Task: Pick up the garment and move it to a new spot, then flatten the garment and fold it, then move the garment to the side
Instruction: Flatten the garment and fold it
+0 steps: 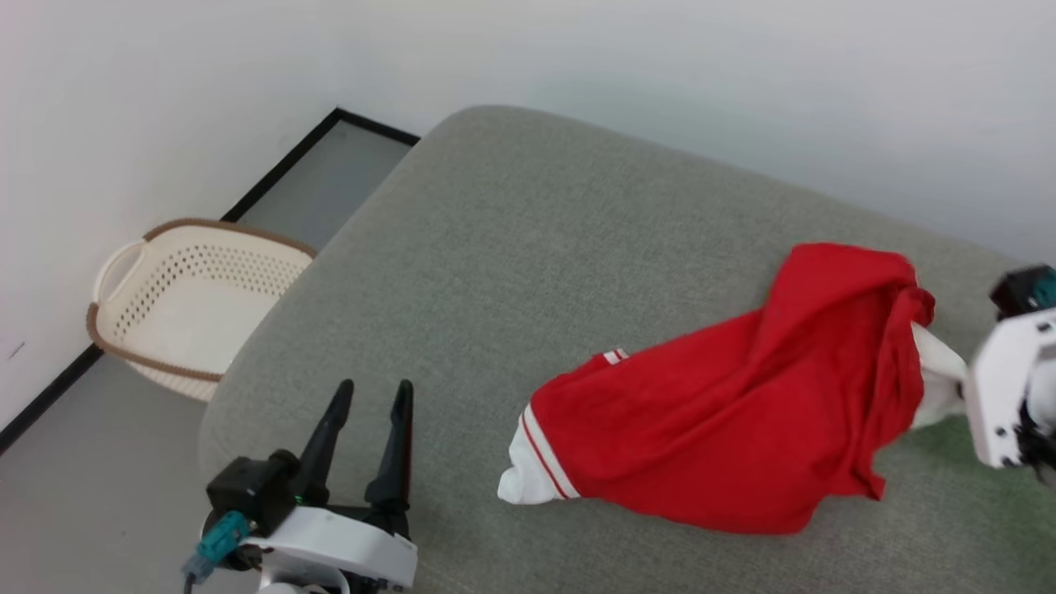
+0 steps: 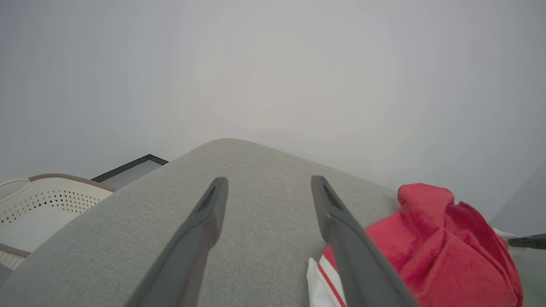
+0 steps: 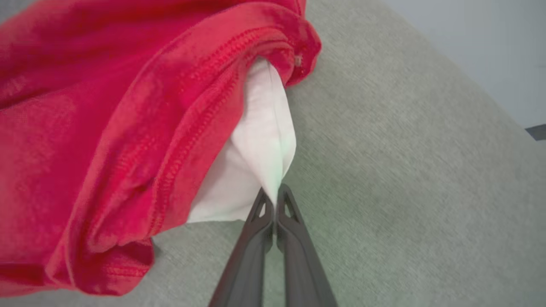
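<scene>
The garment [image 1: 742, 404], a red T-shirt with white sleeves, lies crumpled on the right half of the grey cushion [image 1: 511, 247]. One striped white sleeve [image 1: 532, 470] sticks out at its lower left. My right gripper [image 3: 273, 194] is shut on the white fabric [image 3: 260, 153] at the garment's right end; its white body [image 1: 1011, 396] is at the head view's right edge. My left gripper [image 1: 371, 392] stands open over the cushion's near left corner, apart from the garment. In the left wrist view its fingers [image 2: 200, 230] spread over bare cushion, the red heap [image 2: 435, 247] to their right.
A cream perforated laundry basket [image 1: 186, 301] with a brown rim sits on the grey floor left of the cushion, by the white wall [image 1: 577, 58]. Bare cushion spreads across the middle and far side. The cushion's rounded edge runs along the left.
</scene>
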Available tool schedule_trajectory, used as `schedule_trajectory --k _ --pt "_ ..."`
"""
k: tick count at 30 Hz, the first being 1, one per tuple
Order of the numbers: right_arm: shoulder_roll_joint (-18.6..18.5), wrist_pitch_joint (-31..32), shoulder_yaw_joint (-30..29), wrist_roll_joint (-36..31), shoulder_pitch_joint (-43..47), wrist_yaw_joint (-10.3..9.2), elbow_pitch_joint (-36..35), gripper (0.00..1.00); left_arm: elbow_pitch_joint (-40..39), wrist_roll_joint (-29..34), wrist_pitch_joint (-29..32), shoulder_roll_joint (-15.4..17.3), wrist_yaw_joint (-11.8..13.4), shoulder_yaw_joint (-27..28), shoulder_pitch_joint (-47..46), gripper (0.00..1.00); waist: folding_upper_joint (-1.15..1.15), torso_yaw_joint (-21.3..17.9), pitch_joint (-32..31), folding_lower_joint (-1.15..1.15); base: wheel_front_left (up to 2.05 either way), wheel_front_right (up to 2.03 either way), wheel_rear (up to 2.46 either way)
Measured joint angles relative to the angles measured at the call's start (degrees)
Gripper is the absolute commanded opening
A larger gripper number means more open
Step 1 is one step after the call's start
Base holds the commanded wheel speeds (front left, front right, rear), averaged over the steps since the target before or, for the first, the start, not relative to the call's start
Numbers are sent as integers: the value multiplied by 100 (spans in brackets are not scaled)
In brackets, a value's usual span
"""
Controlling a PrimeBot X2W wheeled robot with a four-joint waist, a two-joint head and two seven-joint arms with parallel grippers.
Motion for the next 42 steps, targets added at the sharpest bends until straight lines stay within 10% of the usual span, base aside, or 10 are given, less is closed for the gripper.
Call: schedule_trajectory --k 17,40,41,42 --pt "-703 -333 -1103 381 1734 0 87 0 270 -201 0 349 -9 -386 -103 100 0 -578 -399 0 0 0 0" --pt "208 151 -2382 -344 2847 0 -490 0 368 -250 0 487 -9 -536 -16 100 0 -1487 -466 0 0 0 0" --pt "230 138 -2413 -466 2848 0 -495 22 369 -254 0 488 -9 -546 -14 100 0 -1506 -484 0 0 0 0" --pt "265 122 -2465 -569 2848 1 -492 66 368 -258 -1 494 -9 -541 -8 100 0 -1526 -500 0 0 0 0"
